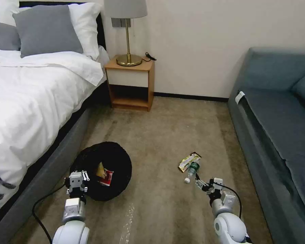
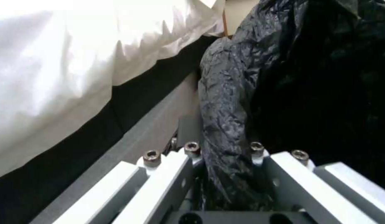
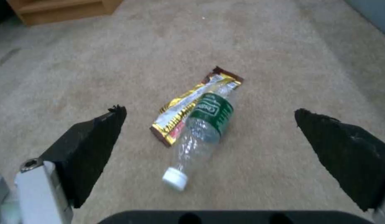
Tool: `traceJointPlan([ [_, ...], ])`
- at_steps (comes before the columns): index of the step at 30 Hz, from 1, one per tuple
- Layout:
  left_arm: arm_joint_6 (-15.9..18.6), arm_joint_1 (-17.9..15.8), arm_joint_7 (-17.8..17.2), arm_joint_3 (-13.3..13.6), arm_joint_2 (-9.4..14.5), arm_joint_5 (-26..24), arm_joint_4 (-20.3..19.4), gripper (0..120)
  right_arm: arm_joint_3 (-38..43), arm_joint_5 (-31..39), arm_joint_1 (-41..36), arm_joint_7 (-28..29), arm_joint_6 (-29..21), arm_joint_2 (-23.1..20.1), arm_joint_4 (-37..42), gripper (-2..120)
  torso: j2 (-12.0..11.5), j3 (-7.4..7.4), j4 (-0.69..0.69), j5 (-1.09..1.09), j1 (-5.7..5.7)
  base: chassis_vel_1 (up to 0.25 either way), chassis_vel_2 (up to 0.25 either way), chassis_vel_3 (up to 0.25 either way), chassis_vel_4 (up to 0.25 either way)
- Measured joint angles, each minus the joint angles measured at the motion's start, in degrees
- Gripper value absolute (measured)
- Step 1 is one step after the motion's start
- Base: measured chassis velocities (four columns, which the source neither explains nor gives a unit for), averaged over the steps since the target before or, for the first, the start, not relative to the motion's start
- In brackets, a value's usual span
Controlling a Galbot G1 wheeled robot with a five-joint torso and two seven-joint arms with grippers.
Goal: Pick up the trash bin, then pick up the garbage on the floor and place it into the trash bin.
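Already the left gripper (image 1: 78,179) is clamped on the black-bagged rim of the trash bin (image 1: 101,169), which sits upright beside the bed (image 1: 34,101) with a red-and-white snack packet (image 1: 106,177) and tan paper (image 1: 100,169) inside. The right gripper (image 3: 209,137) hangs well above the carpet with its jaws spread wide and empty, straddling the clear bottle (image 3: 203,130). The bottle lies flat, long axis running away from the robot, white cap (image 3: 175,178) nearest the gripper, its far end lying over the gold foil wrapper (image 3: 188,104). Best to descend squarely and close across the green label, not the wrapper.
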Motion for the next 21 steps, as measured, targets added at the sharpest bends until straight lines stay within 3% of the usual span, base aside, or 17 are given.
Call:
traceJointPlan([
  [21,-0.5,-1.1,0.2,0.3,0.4,-0.1,1.9,4,-0.2,-0.4,1.6,-0.2,0.5,-0.2,-2.6,100,0.0,0.0,0.0,0.0,0.0,-0.095,0.095,0.102,-0.098],
])
